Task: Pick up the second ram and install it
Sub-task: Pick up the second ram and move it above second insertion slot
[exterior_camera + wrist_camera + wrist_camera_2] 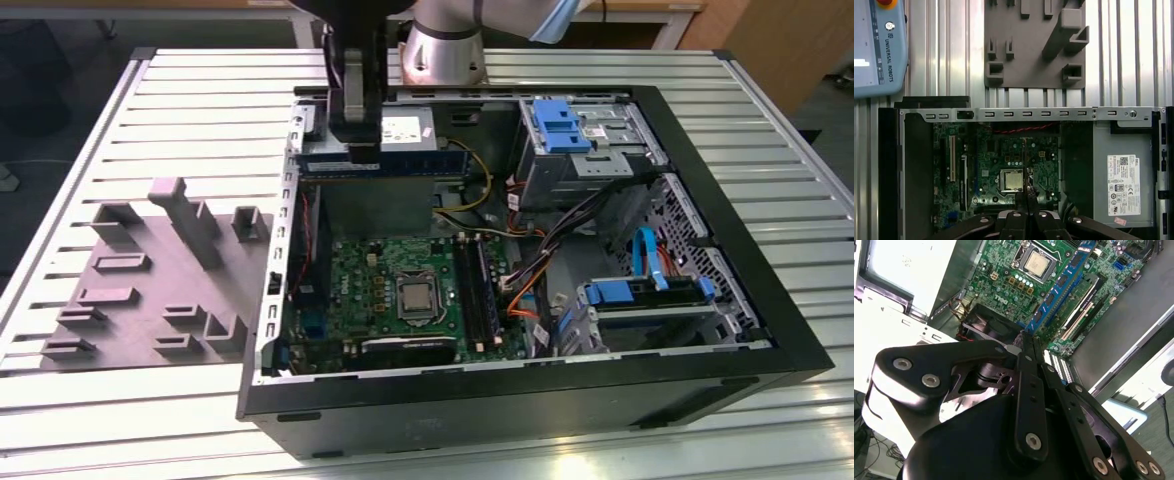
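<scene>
Leftmost in the exterior view, a pale grey moulded tray (140,300) with upright blocks lies on the slatted metal tabletop (200,90). Just beside it, toward the exterior view's right, an open black computer case (534,390) lies on its side.

Over the case's far corner nearest the tray, the gripper (360,148) hangs from the arm. Jaws pinched on the second ram (427,160). The stick is held level, clear of the board, in front of the silver power supply (407,128). In the second wrist view the ram (1061,287) runs out from the gripper (1026,337) as a blue strip with black chips. In the first wrist view it (1024,165) shows edge-on, a thin dark line ahead of the gripper (1026,195).

Lower in the case, the green motherboard (360,280) carries the square silver processor (419,297) near its middle. The dark memory slots (474,290) are just to the processor's right in the exterior view, well apart from the held stick.

Farther toward the exterior view's right are blue drive brackets (561,125) and bundled cables (534,280).
</scene>
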`<state>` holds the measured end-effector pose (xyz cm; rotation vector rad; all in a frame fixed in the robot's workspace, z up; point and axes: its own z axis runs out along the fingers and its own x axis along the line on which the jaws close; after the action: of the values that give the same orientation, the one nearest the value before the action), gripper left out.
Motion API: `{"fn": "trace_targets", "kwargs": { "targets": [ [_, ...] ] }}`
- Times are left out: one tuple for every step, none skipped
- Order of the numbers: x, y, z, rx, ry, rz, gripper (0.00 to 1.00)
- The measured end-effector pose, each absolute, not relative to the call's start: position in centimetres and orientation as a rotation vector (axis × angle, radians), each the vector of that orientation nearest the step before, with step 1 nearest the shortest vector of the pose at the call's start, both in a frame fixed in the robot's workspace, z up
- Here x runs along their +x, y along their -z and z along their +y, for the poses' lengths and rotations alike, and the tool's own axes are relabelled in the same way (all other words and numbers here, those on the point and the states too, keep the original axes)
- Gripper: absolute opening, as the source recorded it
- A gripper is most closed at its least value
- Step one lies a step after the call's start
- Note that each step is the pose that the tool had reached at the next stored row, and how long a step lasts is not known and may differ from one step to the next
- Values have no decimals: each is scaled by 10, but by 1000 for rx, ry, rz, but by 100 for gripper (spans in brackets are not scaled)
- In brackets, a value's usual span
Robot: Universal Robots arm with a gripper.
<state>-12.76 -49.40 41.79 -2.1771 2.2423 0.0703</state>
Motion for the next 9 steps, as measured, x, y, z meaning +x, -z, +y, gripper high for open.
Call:
{"fn": "trace_targets", "kwargs": {
  "targets": [
    [-127, -418, -494, -2177, -70, 2242, 11],
    [-127, -418, -494, -2177, -70, 2242, 11],
    [-126, -418, -494, -2177, -70, 2242, 11],
    [-126, -418, -494, -2177, -70, 2242, 11],
    [-125, -418, -494, -2177, -70, 2242, 11],
    [-125, -418, -494, -2177, -70, 2242, 11],
    [-124, -418, -494, -2177, -70, 2242, 11],
    [-124, -418, -494, -2177, -70, 2242, 11],
    [-123, -418, -494, -2177, -70, 2242, 11]
  ]
}}
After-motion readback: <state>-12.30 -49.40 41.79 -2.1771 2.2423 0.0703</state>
